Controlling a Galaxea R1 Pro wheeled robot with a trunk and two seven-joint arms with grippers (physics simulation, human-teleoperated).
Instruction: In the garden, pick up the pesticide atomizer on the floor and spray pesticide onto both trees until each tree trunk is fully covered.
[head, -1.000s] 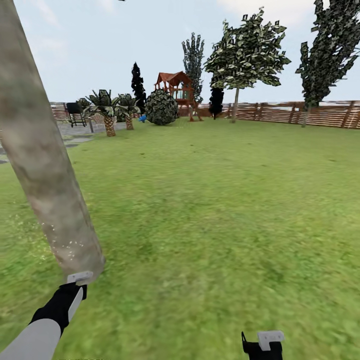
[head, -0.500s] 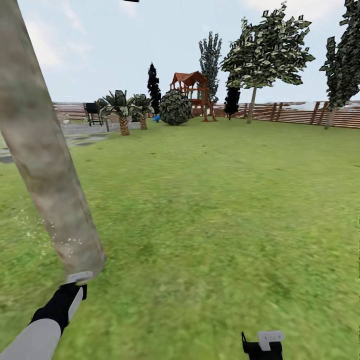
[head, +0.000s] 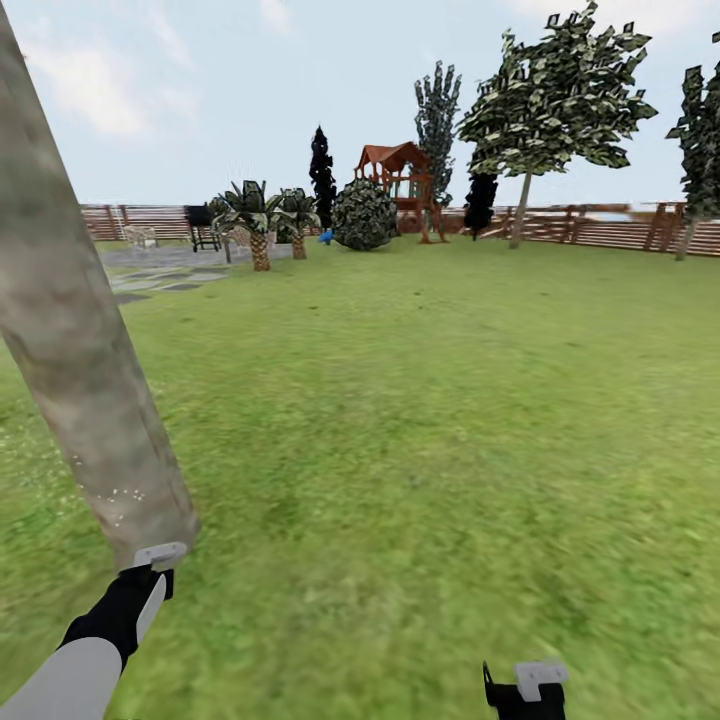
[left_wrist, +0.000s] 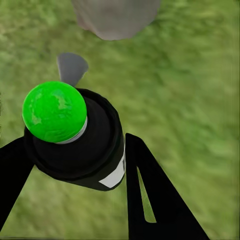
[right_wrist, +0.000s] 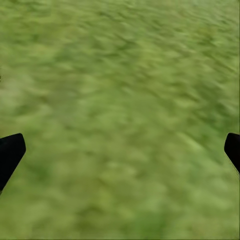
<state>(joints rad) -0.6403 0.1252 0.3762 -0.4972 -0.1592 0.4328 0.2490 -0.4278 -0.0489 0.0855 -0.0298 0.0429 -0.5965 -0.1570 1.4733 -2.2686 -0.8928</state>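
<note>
A wide green lawn (head: 450, 420) runs back to a reddish-brown slatted wooden fence (head: 600, 228). Before the fence stands a wooden playset (head: 400, 180) with a red-brown roof, and just beside it a round dark bush (head: 364, 214). Two short palms (head: 258, 215) stand near a black chair-like object (head: 203, 226), too small to identify. A small blue object (head: 326, 237) lies between the palms and the bush. Pale clouds (head: 90, 90) drift across the sky.

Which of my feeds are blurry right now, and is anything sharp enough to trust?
Head view: near lawn smeared, trunk and fence fairly crisp. Left wrist view: atomizer sharp, grass behind it soft. Right wrist view: grass blurred throughout.
</note>
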